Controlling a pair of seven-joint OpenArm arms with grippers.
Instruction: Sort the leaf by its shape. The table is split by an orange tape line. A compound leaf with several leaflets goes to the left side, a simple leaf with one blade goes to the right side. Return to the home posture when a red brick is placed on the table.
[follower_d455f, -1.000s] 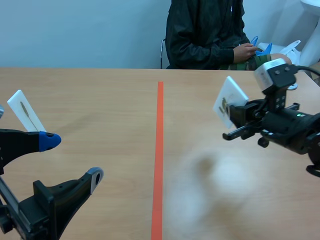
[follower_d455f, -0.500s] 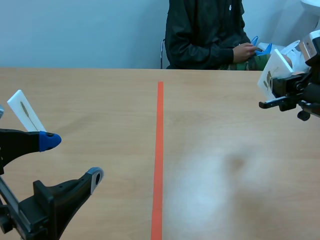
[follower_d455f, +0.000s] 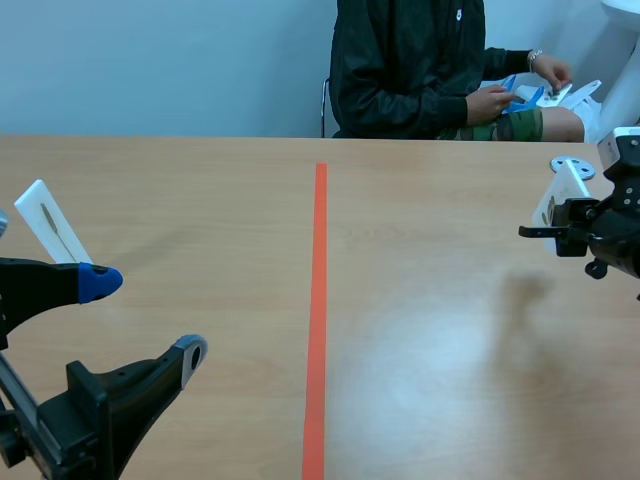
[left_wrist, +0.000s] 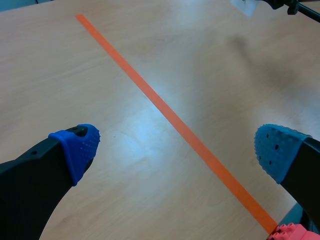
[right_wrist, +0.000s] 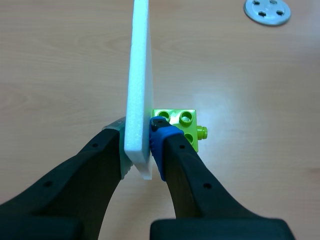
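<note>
Our right tool is clamped on a white foam card, held upright and edge-on, so we cannot read its leaf. The card sits well right of the orange tape line, with a wide stretch of table between them. A green brick lies just beside one finger. Our left tool gapes wide, holding nothing.
</note>
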